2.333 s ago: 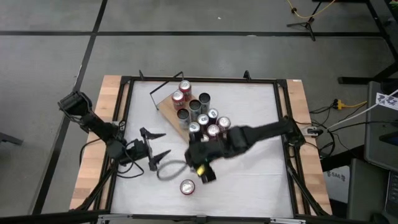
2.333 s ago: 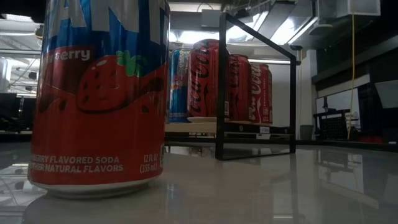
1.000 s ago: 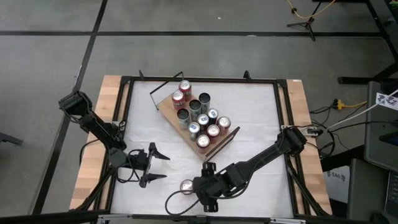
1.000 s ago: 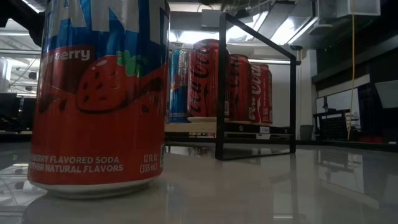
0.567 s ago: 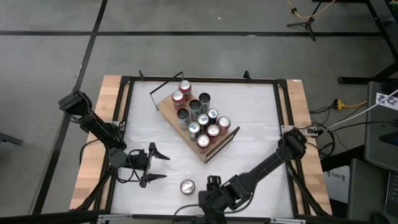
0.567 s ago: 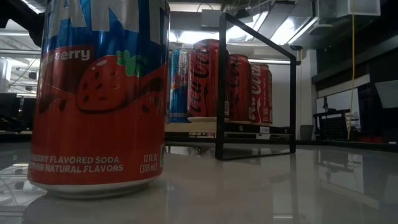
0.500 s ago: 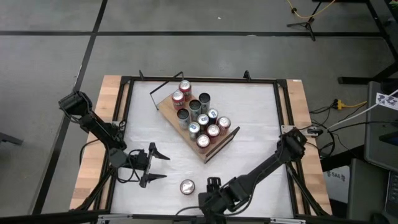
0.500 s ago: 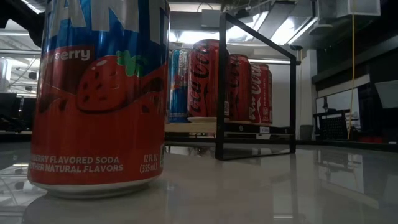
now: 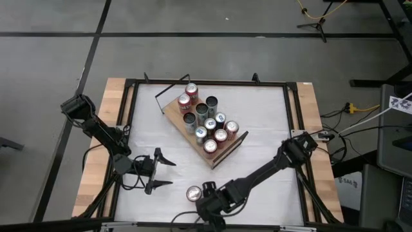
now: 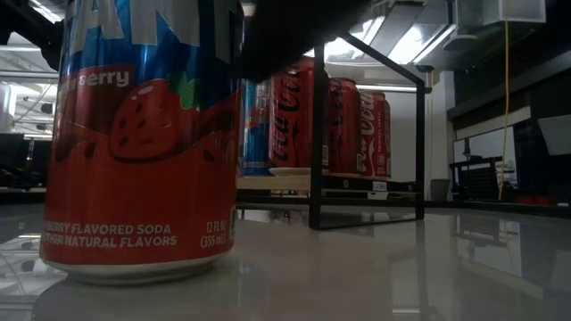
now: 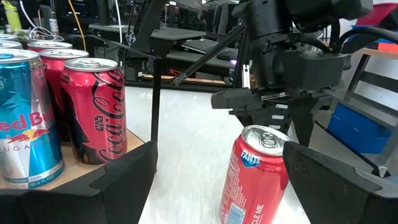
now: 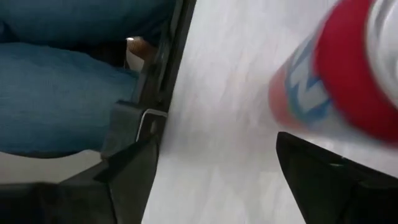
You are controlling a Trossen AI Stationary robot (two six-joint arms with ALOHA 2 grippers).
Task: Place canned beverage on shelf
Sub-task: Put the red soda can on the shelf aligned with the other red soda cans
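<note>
From above, we see the shelf (image 9: 205,127) lying at an angle near the middle of the table (image 9: 257,122), carrying a cluster of upright cans (image 9: 206,120), while one red soda can (image 9: 193,193) stands apart on the table near its front edge. The right gripper (image 9: 205,198) sits just beside that can, its arm stretching in low from the right; the left gripper (image 9: 161,173) waits to the can's left, its jaws spread wide and holding nothing. The overhead view does not let us tell how the right jaws stand, but the left wrist view does: there the right gripper (image 11: 264,112) hangs just behind the soda can (image 11: 255,174), jaws parted and not closed on it. That same view shows the cola cans (image 11: 93,109) on the shelf board (image 11: 74,177) and one black wire rail (image 11: 154,81). The low view fills its left with the strawberry label of the soda can (image 10: 143,143), with a dark shape over its top, and the shelved cans (image 10: 330,116) behind. The right wrist view shows the soda can (image 12: 342,87) blurred and close, beside the table's edge.
</note>
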